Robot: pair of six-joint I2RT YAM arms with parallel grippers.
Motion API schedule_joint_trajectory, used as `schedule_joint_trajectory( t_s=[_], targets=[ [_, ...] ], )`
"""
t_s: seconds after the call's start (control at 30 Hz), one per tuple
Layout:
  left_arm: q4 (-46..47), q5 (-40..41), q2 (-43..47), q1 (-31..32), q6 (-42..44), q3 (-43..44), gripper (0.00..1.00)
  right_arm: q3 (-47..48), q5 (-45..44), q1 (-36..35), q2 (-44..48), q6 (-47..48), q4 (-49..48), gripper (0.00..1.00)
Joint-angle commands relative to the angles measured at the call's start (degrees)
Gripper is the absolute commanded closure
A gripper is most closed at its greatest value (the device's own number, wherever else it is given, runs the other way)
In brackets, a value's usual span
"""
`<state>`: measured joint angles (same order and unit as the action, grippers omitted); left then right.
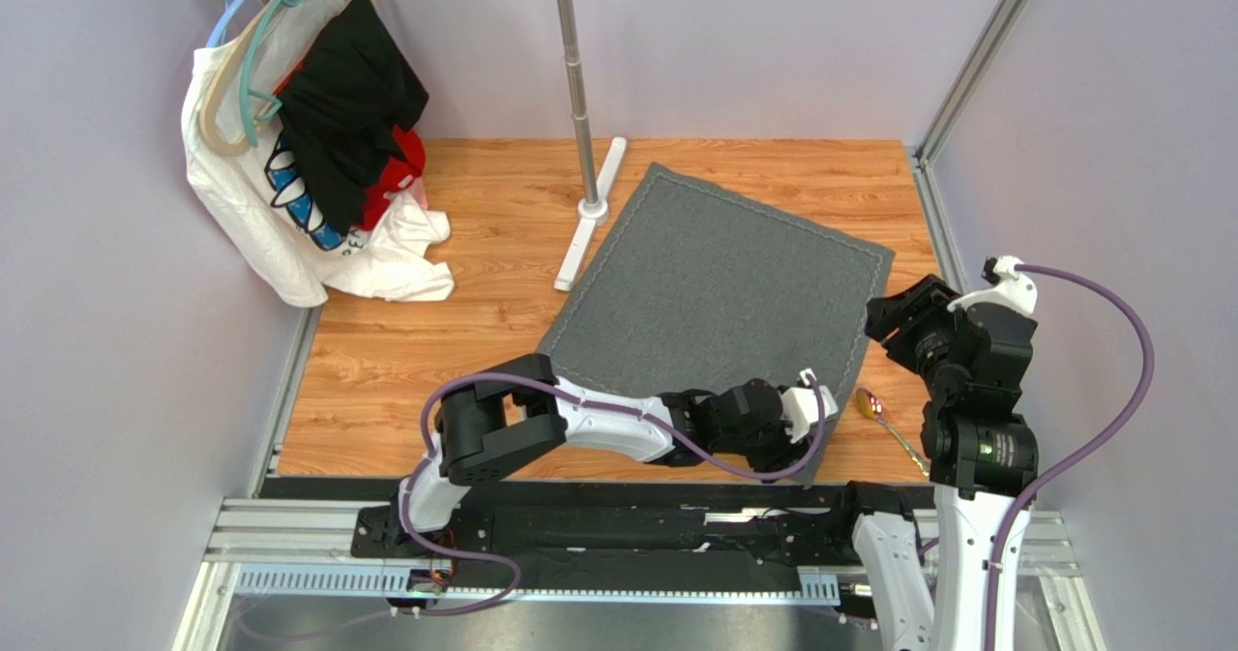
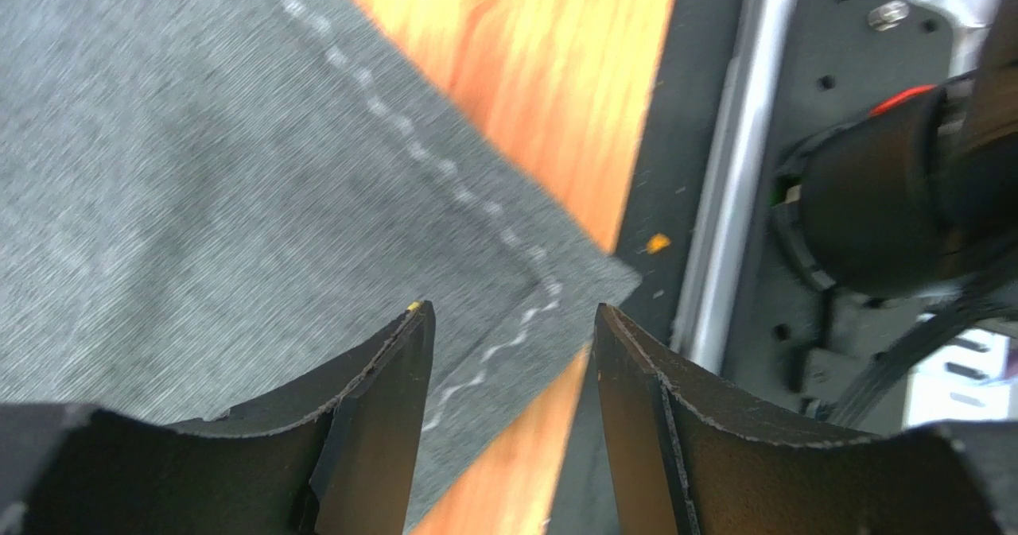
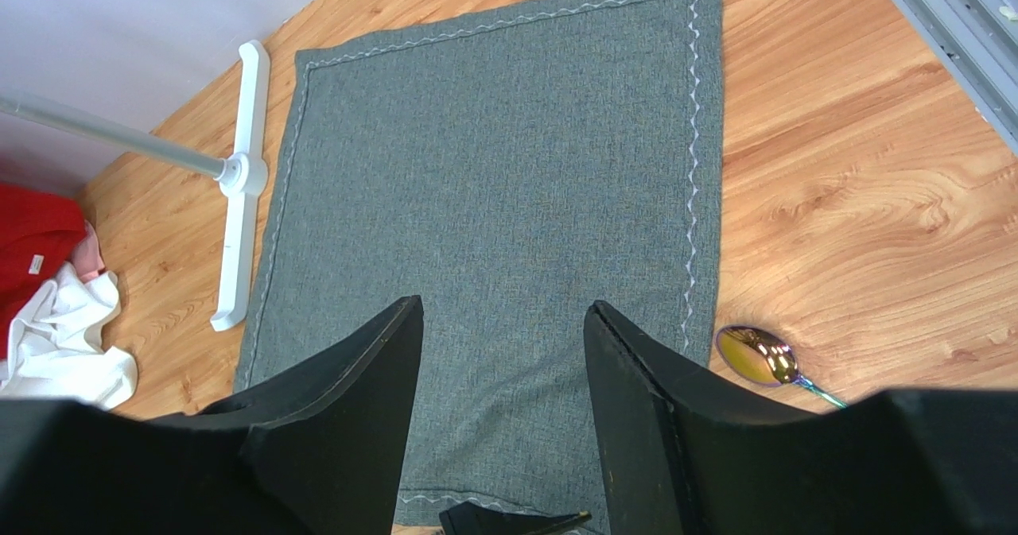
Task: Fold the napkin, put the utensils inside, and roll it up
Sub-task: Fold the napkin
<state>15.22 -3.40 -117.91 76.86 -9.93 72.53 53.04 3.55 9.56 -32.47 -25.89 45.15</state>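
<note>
Left jaws gape above the napkin (image 2: 215, 177) corner, seemingly clear of it.

The desk (image 1: 436, 332) has a warm wood-grain top, and the dark grey napkin (image 1: 712, 296) lies spread flat on its right half, turned askew, with one corner at the near edge. A spoon (image 1: 869, 403) with a shiny, iridescent bowl lies on the bare wood just beside the napkin's right edge, close to the near right corner and not touching the cloth. At the middle of the far edge stands a white T-shaped stand foot (image 1: 592, 213), its tip touching the napkin's left edge, and the lower folds of a white garment (image 1: 393, 252) rest near the far left corner.
</note>
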Motion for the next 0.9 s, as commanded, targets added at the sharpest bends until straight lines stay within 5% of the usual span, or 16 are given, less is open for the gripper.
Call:
schedule_joint_trajectory(
  t_s=[0.0, 0.87],
  targets=[
    [2.0, 0.5, -0.74, 2.24, 1.85, 2.96, 0.39, 2.07, -0.12, 0.19, 0.48, -1.27, 0.47, 0.44],
    [-8.45, 8.14, -9.62, 5.76, 1.24, 12.81, 0.47, 4.09, -0.21, 0.19, 1.88, -1.0, 1.88, 0.43]
  ],
)
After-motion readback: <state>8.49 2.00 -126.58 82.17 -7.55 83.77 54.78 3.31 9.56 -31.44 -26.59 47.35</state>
